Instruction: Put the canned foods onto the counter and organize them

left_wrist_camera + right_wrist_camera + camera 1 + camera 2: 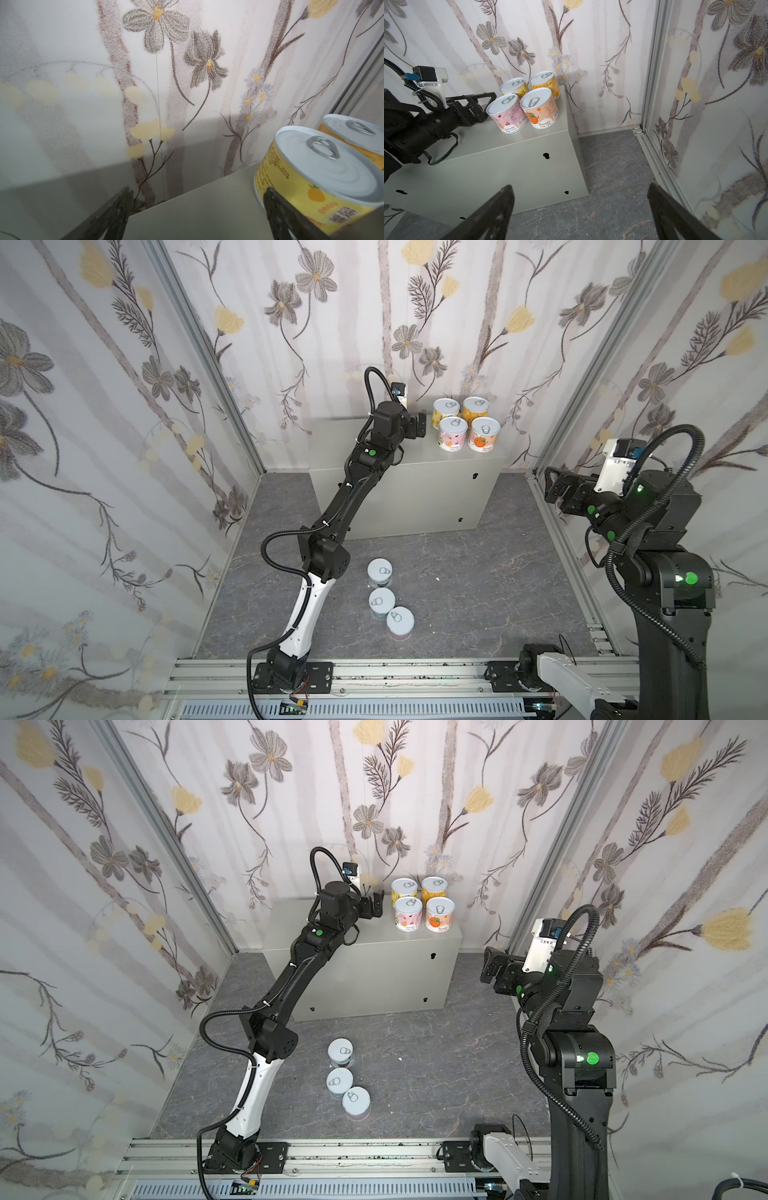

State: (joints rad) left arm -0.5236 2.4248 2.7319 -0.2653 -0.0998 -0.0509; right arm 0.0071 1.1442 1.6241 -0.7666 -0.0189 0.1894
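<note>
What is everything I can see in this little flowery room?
Floor: one, dark grey marbled, underneath everything.
Walls: three, pale flowered paper, back and both sides.
Rail: one, silver, along the near edge.
Cabinet: one, pale grey-beige, against the back wall.
Cans on the cabinet: four, yellow, orange-yellow, pink, orange, a two-by-two block at the right end of its top.
Cans on the floor: three, pale lids, labels hard to see from above, a close line between cabinet and rail.
Left tool: one, black, open, empty, over the cabinet top beside the yellow can.
Right tool: one, black, open, empty, raised at the right side, away from all cans.
</note>
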